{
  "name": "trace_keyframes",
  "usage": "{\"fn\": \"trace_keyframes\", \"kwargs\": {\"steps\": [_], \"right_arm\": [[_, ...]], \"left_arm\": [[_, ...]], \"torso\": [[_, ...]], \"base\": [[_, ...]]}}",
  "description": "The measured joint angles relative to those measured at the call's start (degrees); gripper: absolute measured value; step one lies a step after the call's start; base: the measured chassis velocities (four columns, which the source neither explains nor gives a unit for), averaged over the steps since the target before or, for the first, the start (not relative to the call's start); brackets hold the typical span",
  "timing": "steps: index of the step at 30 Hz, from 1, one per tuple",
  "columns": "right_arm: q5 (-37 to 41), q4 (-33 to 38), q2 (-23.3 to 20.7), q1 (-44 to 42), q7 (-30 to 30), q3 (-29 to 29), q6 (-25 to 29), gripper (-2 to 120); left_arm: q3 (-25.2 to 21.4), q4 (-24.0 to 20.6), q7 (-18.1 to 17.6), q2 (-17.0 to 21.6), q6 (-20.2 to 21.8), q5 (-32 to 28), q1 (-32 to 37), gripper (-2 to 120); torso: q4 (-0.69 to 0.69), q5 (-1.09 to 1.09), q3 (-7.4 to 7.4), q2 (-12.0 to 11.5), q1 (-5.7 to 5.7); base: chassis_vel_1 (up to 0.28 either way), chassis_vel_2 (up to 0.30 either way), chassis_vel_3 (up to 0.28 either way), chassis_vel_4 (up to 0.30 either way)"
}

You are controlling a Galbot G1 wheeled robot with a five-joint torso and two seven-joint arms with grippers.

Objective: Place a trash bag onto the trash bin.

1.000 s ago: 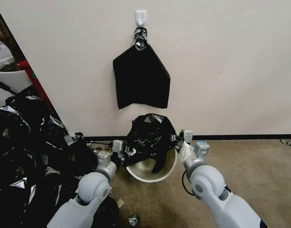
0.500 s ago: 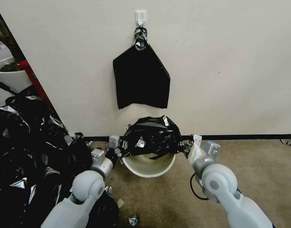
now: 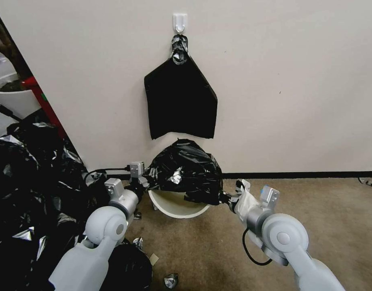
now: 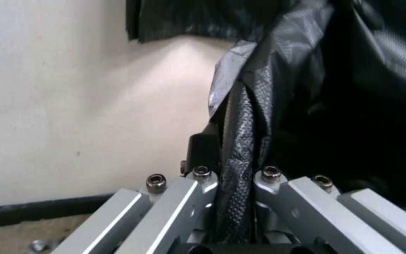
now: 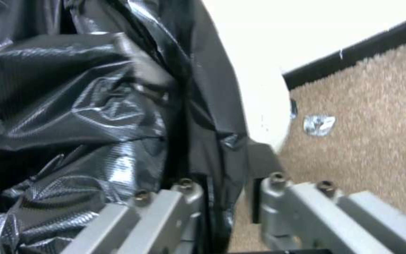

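Note:
The trash bag (image 3: 182, 169), glossy black film with silvery glints, lies domed over the far and upper part of the trash bin (image 3: 176, 205). The cream bin sits on the carpet against the wall, its near rim and part of its inside bare. My left gripper (image 3: 143, 180) is at the bag's left edge, shut on a fold of the film (image 4: 236, 148). At the bag's right lower edge my right gripper (image 3: 227, 198) has the film running between its fingers (image 5: 226, 169). The bin's pale wall (image 5: 262, 102) curves just behind that fold.
A flat black sheaf (image 3: 180, 101) hangs from a white wall hook (image 3: 180, 21) above the bin. A big heap of black plastic (image 3: 28, 182) fills the floor at left, with a white plant pot (image 3: 12, 97) behind. Small scraps (image 3: 170, 279) lie on the carpet.
The bag has been spread and drawn farther over the bin's mouth, hiding more of the inside. The left gripper went left and toward the wall, the right one in toward the bin. The bin shifted left.

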Motion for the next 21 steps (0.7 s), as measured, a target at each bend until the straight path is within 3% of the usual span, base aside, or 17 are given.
{"fn": "trace_keyframes", "kwargs": {"steps": [12, 15, 21], "right_arm": [[1.1, 6.0, -1.7, -3.9, 5.9, -1.3, -0.7, 59], [1.2, 7.8, -1.6, -4.5, 7.6, -2.4, -1.1, 75], [-2.9, 7.7, -2.4, -4.3, 6.8, -1.9, -1.3, 93]], "left_arm": [[0.2, 3.4, -1.8, -0.2, 0.1, 0.5, -2.6, 3], [0.8, 3.8, -1.8, -0.4, 0.3, 0.5, -2.8, 3], [0.8, 3.9, -1.8, -0.4, 0.3, 0.9, -2.9, 3]], "torso": [[-0.01, 0.01, 0.0, 0.0, 0.0], [-0.01, 0.0, 0.0, 0.0, 0.0], [0.0, -0.02, 0.0, 0.0, 0.0]], "base": [[0.0, 0.0, 0.0, 0.0], [0.0, 0.0, 0.0, 0.0], [0.0, 0.0, 0.0, 0.0]]}}
